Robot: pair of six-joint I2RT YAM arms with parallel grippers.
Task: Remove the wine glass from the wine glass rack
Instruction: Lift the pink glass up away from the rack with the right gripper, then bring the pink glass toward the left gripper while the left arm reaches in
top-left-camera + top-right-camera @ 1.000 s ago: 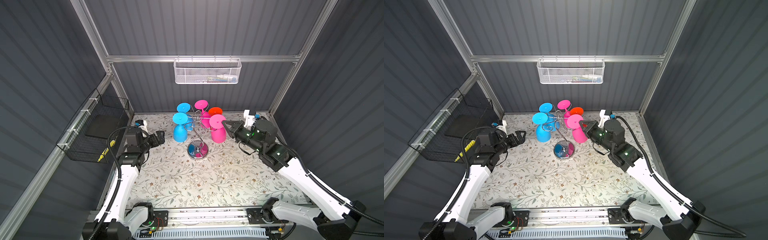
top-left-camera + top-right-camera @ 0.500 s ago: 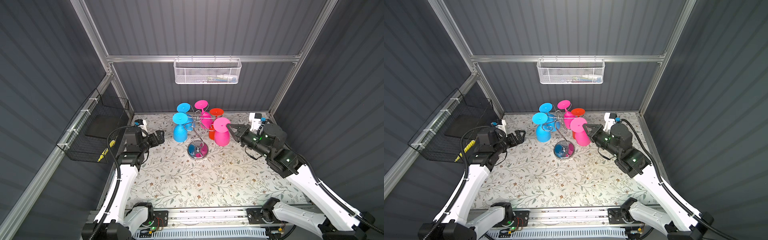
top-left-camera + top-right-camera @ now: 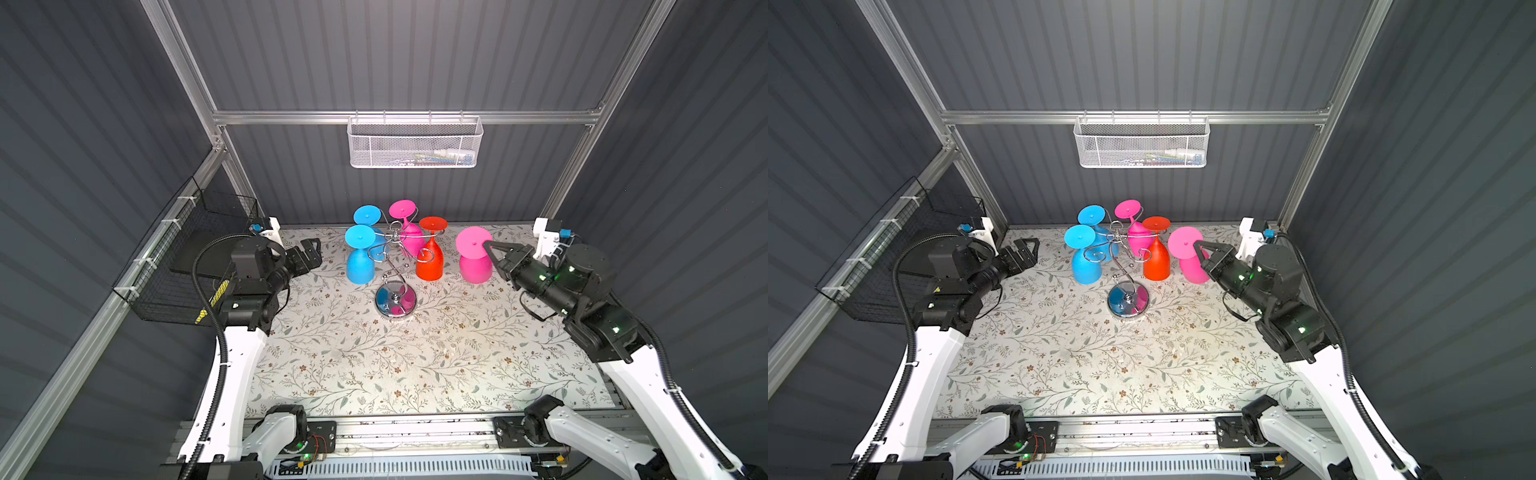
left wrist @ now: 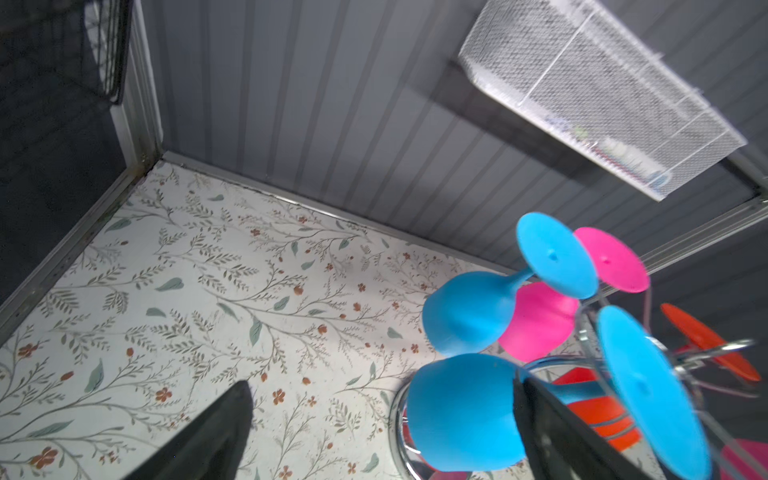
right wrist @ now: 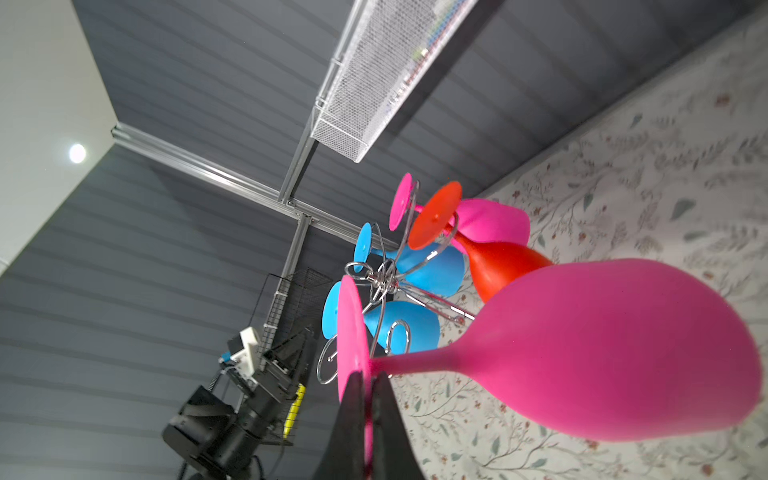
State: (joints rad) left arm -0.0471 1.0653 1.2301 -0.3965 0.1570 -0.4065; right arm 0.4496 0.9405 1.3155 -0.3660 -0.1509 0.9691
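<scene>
Both top views are evenly lit, brightest on the floral tabletop (image 3: 415,353) near the front, with dim grey walls. Wrist views bend straight lines; near glasses blur softly. A ceiling lamp (image 5: 77,153) glares white.

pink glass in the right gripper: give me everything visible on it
The pink wine glass is opaque, matte, plastic-looking: round flat foot, thin stem, bulbous bowl. It hangs upside down, foot up and bowl down, clear of the wine glass rack and to the right of the red glass in both top views. The right gripper is shut on the foot's rim; nothing else visibly touches the glass. Whether the bowl's rim meets the table cannot be told.
</scene>
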